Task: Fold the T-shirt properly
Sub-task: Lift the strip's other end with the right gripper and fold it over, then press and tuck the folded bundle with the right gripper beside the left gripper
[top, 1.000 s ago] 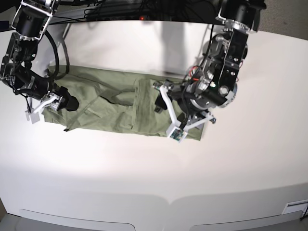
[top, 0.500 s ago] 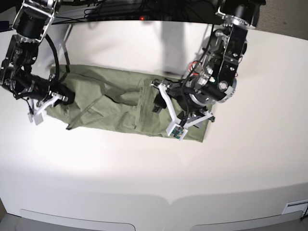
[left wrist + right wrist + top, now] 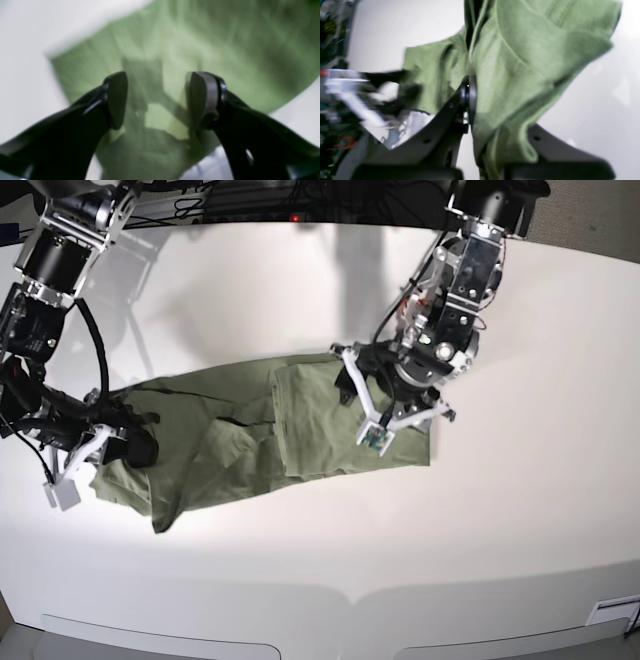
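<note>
Two grippers worked over the T-shirt (image 3: 300,430), which lay crumpled across the white worktop (image 3: 300,560). The right gripper (image 3: 470,100) had its jaws clamped on a bunched edge of the cloth, while the left gripper (image 3: 156,100) hovered over the shirt's other end, jaws wide apart and holding nothing.

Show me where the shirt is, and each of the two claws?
T-shirt (image 3: 310,425), base view, flat folded middle.
Right claw (image 3: 470,100), right wrist view, pinched on cloth.
Left claw (image 3: 156,100), left wrist view, the gap between open tips.

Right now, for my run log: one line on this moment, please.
right end effector: shut on shirt | left end effector: open above shirt | table
</note>
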Controlling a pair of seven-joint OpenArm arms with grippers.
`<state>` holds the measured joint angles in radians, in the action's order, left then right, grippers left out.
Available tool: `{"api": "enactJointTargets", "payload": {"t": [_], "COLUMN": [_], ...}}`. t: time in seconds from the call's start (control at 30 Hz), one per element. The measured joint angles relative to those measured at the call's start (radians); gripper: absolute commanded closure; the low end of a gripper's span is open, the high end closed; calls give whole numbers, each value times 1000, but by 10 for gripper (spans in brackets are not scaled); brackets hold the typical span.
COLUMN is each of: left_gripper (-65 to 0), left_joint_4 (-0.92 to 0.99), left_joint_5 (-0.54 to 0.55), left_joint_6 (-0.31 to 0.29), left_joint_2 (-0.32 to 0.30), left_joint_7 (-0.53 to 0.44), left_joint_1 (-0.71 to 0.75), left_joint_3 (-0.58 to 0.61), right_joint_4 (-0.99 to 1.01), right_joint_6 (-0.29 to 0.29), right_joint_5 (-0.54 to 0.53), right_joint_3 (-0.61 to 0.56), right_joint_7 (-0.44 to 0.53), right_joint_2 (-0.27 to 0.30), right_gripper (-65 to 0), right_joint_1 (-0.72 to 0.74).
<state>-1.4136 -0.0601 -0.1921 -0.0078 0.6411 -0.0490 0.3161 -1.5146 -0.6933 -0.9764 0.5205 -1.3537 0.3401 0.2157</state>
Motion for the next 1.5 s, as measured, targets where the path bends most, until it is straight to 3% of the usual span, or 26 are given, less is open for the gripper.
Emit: {"api": "enactJointTargets", "payload": {"t": [0.1, 0.2, 0.53, 0.77, 0.9, 1.03, 1.23, 1.5], "left_gripper": [-387, -387, -387, -387, -387, -386, -387, -386], "left_joint_4": [82, 94, 7, -151, -188, -190, -190, -191], "left_joint_5": [7, 9, 0, -16, -107, -155, -266, -245], "left_joint_6": [9, 9, 14, 9, 8, 11, 121, 154], "left_joint_2": [6, 9, 25, 10, -11, -50, -160, -299], "left_joint_7": [-87, -103, 48, 121, 175, 203, 229, 254], "left_joint_1": [-18, -20, -27, -43, -66, -92, -142, -159], "left_joint_3": [0, 0, 0, 0, -1, 0, 0, 1], "right_joint_4": [-44, -51, -51, -51, -51, -51, -51, -51], "right_joint_6": [0, 0, 0, 0, 0, 0, 0, 0], "right_joint_5": [-51, -51, -43, -9, -11, 41, 67, 66], "right_joint_3": [0, 2, 1, -61, -115, -163, -181, -181], "right_joint_7": [-26, -21, -5, -10, -9, -9, 5, 10], "right_joint_2": [0, -35, -228, -291, -305, -330, -398, -479], "right_gripper": [0, 0, 0, 0, 0, 0, 0, 0], "right_joint_1": [0, 2, 62, 75, 76, 75, 75, 69]}}
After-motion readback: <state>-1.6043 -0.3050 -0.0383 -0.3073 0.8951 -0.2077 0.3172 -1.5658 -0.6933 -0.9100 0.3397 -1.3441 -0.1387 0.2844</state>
